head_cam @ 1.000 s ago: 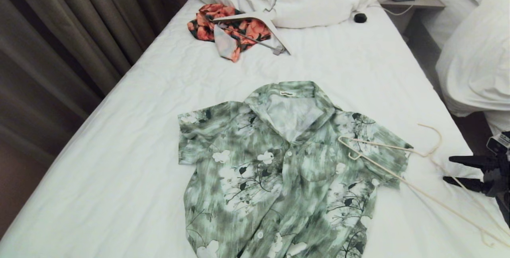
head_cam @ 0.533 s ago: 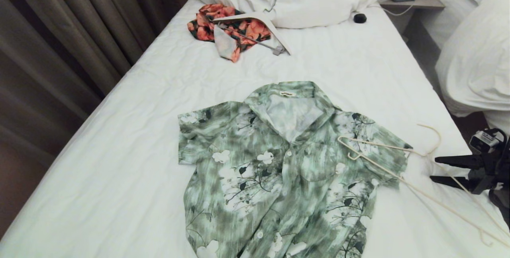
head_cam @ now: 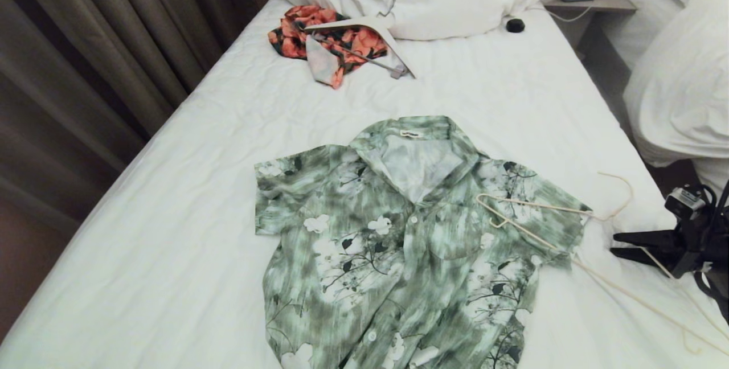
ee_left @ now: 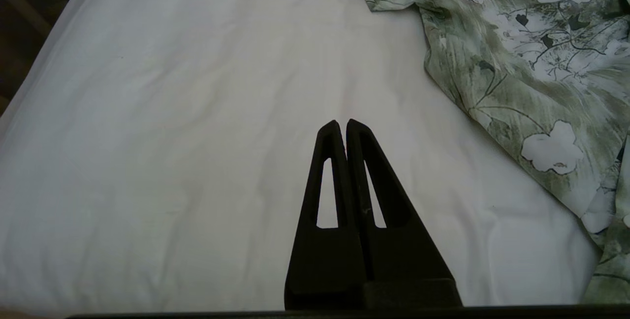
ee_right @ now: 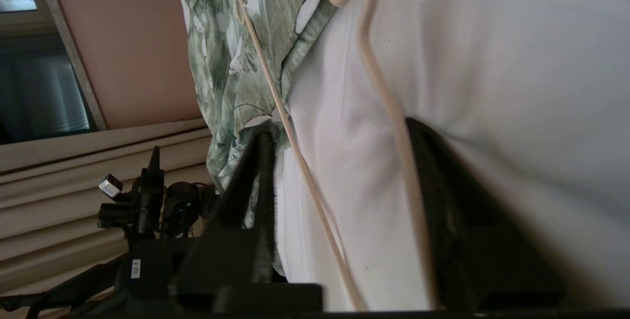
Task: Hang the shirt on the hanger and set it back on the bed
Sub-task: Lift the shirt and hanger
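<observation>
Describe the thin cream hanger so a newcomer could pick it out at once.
On the large white-sheeted bed, find the green-and-white floral short-sleeved shirt. The thin cream wire-like hanger lies across its sleeve nearest the robot's right side. It is far slimmer than the wide white hanger lying on the orange-red floral garment.

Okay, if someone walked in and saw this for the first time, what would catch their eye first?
The green and white floral shirt spread flat, front up, in the middle of the white bed. Next, the thin cream hanger lying across its sleeve at the bed's right edge, with the right gripper straddling its wires. Farther up, an orange-red floral garment under a white hanger by the pillows.
</observation>
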You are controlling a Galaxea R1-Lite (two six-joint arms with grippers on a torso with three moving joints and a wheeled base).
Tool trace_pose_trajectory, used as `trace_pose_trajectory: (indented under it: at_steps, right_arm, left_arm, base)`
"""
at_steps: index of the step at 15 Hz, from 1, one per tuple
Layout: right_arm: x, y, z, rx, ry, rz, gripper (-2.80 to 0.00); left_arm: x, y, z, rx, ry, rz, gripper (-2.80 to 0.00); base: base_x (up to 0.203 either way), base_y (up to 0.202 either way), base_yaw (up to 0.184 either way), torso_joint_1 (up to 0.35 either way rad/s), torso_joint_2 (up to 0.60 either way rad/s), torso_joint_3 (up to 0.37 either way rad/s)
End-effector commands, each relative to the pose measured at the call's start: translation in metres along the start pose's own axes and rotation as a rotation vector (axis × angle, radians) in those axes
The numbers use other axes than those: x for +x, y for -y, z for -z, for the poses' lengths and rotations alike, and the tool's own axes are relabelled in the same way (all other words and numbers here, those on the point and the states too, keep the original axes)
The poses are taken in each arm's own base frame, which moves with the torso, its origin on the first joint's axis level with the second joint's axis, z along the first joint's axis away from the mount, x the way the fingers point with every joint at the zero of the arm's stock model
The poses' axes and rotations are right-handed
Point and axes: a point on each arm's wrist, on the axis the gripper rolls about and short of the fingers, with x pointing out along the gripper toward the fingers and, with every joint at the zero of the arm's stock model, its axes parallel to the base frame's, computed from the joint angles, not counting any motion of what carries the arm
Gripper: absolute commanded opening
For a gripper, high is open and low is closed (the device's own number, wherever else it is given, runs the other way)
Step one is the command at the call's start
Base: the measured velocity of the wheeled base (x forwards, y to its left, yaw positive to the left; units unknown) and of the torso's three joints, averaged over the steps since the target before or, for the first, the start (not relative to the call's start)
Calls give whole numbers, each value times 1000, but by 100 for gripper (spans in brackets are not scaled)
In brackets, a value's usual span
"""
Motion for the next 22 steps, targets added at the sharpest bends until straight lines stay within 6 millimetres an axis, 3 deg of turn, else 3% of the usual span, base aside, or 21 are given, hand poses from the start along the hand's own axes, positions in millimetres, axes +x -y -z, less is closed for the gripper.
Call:
trace_pose_trajectory:
  at_steps: [1,6,11,15,19,22]
  right_arm:
    - [-2,-6,-1,-15,9,-6,-280]
    - [-11,-36,-1,-76,27,9,-280]
    - [-24,-91,8,-223,59,29,-280]
    - [-29,-144,16,-459,85,35,-280]
    - [-26,-193,30,-799,107,23,-280]
    - [-24,-203,48,-921,109,7,-280]
  left_arm:
    - [0,0,0,0,-3,-1,-280]
    - [0,0,0,0,-3,-1,-280]
    - [0,0,0,0,-2,-1,-280]
    - [0,0,0,0,-3,-1,-280]
    - [0,0,0,0,-3,-1,-280]
    - [0,0,0,0,-3,-1,-280]
  base:
    - [0,0,0,0,0,0]
    - [0,0,0,0,0,0]
    - [0,0,0,0,0,0]
    - [0,0,0,0,0,0]
    - [0,0,0,0,0,0]
    - [0,0,0,0,0,0]
